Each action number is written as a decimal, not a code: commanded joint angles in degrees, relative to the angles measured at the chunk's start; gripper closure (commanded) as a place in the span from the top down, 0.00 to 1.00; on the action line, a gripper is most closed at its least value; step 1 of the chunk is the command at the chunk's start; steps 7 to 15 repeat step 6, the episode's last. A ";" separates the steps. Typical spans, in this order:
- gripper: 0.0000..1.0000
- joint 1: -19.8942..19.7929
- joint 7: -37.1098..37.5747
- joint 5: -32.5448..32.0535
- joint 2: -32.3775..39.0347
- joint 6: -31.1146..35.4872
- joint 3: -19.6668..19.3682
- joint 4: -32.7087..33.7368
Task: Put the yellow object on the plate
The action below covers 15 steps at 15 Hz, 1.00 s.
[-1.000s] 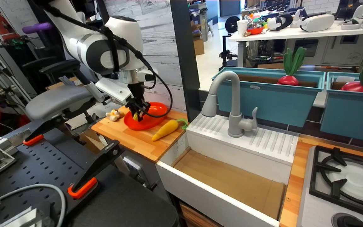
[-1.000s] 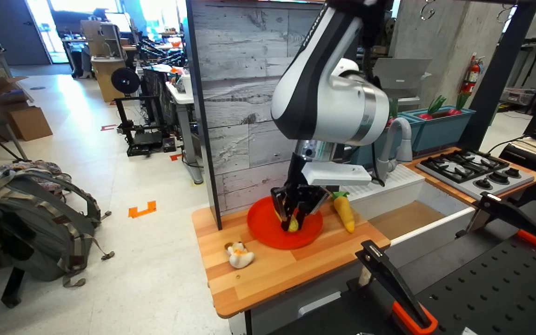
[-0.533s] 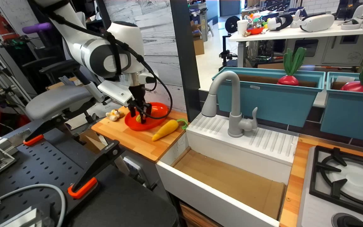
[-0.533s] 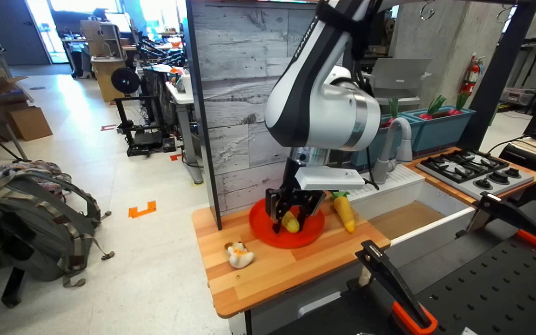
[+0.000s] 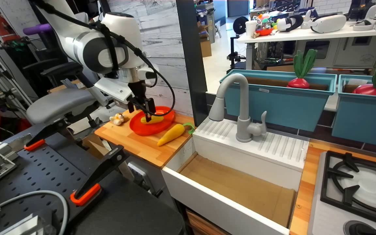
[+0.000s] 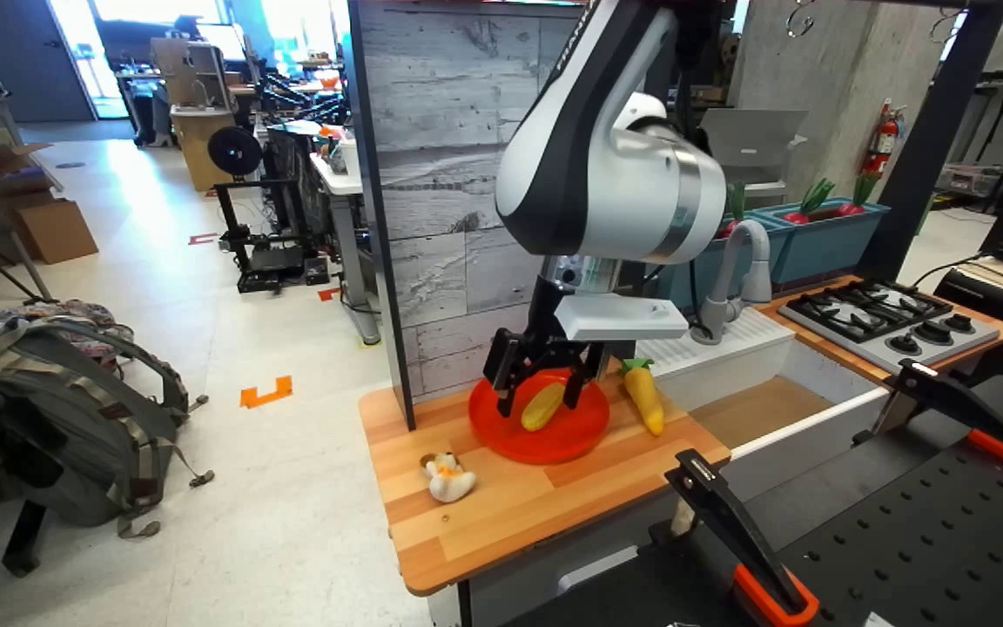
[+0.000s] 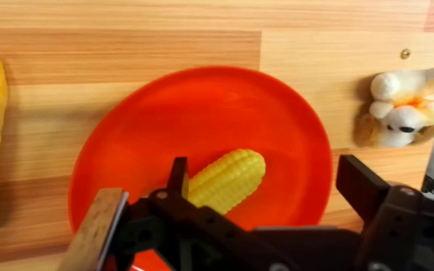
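Hovering with my pincer [image 6: 538, 402] spread, holding nothing, I have the corn cob [image 7: 227, 181] beneath me on the red plate [image 7: 202, 113]; I judge it light, stiff, grippy, best pinched across its middle.

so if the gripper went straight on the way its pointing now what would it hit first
Probably the yellow corn, or the plate under it: the gripper points down over them and, in the wrist view, partly hides the corn. With depth unclear, either could come first.
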 commanded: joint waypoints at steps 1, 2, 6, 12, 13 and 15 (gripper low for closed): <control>1.00 -3.78 -2.40 -0.32 -9.55 3.22 3.43 -11.35; 1.00 -5.08 -3.62 -0.47 -11.53 2.02 4.09 -13.51; 1.00 -3.88 -2.24 -0.42 -10.00 0.81 3.04 -11.08; 1.00 -3.88 -2.24 -0.42 -10.00 0.81 3.04 -11.08; 1.00 -3.88 -2.24 -0.42 -10.00 0.81 3.04 -11.08; 1.00 -3.88 -2.24 -0.42 -10.00 0.81 3.04 -11.08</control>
